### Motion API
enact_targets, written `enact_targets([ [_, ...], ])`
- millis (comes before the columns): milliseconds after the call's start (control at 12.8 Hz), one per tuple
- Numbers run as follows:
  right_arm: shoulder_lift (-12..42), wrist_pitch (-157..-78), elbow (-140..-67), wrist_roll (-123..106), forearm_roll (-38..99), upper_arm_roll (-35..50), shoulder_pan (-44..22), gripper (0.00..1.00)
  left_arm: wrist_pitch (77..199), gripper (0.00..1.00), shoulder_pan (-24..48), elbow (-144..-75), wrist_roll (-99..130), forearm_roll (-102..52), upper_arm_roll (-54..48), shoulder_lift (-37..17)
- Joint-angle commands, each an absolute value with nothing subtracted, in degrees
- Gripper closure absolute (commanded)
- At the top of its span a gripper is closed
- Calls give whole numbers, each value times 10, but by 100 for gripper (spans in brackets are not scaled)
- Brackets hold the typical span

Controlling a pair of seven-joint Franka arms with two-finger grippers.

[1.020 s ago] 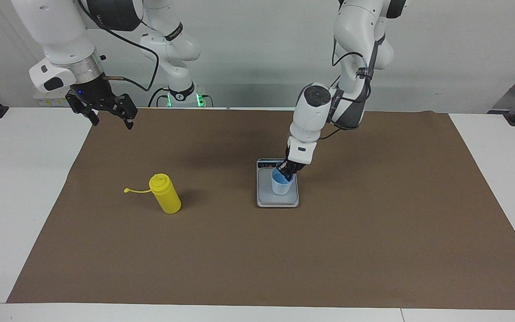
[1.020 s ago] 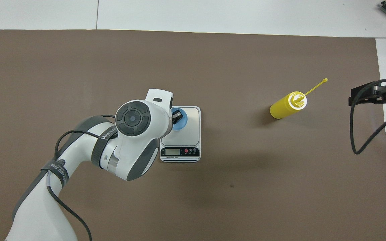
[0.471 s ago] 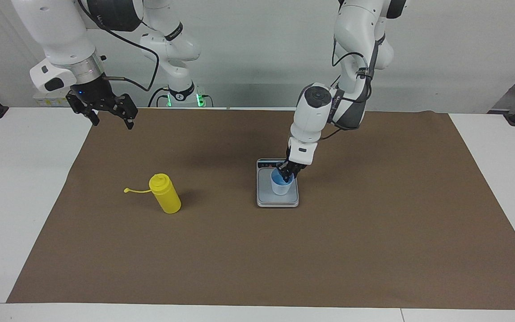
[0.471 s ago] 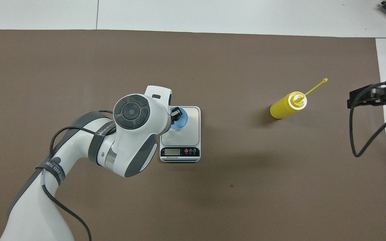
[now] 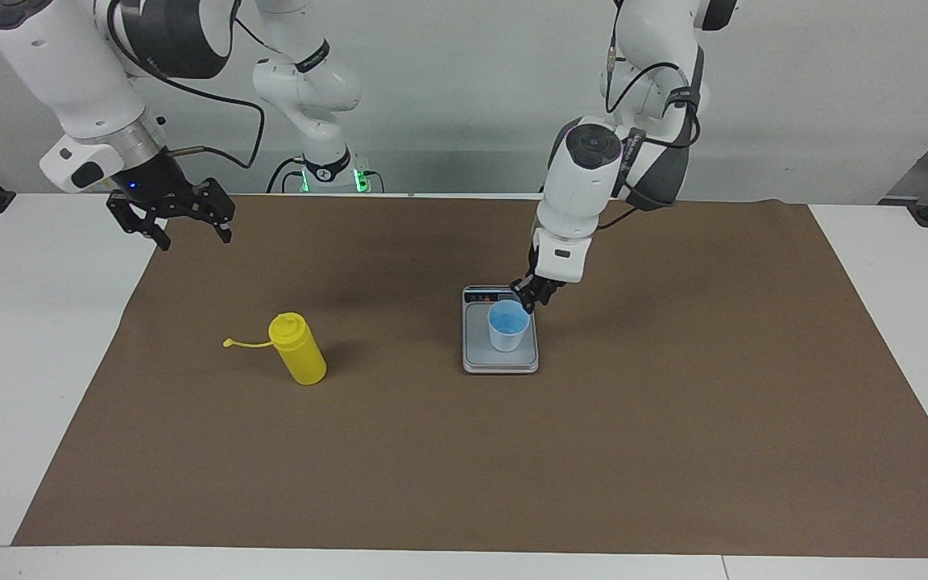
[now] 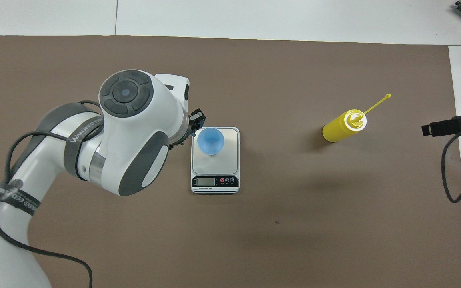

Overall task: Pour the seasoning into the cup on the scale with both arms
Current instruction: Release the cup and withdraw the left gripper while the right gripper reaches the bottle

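Light-blue translucent plastic cup (image 5: 508,325) standing upright on the grey weighing plate of the silver-grey kitchen scale (image 5: 500,362), near the middle of the brown mat (image 5: 673,419) that covers the table (image 5: 21,338); the scale's dark display strip (image 6: 215,181) lies at its end nearer to the robots. Left tool (image 5: 532,294) raised just over the cup's rim at the scale's corner, apart from the cup, holding nothing; its fingers are partly open. Yellow squeeze bottle (image 5: 297,349) standing on the mat toward the right arm's end of the table, well apart from the scale, its thin cap strap (image 5: 246,344) stretched outward. Right tool (image 5: 174,216) over the mat's side edge, fingers spread, empty.
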State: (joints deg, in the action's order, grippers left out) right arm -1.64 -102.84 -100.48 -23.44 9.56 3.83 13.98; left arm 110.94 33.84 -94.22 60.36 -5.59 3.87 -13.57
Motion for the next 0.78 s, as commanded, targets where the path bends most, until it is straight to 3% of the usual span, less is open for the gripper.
enact_targets([
  [0, -58, -1104, -1101, -365, 165, 42, 168, 0, 1057, 64, 317, -904, 575, -60, 35, -140],
  [314, -54, -1180, -1175, -591, 297, 41, 202, 0, 977, 65, 259, -858, 418, -62, 35, -140],
  [706, 18, -1216, -1226, -874, 516, 41, 236, 0, 895, 65, 168, -827, 201, -49, 45, -135],
])
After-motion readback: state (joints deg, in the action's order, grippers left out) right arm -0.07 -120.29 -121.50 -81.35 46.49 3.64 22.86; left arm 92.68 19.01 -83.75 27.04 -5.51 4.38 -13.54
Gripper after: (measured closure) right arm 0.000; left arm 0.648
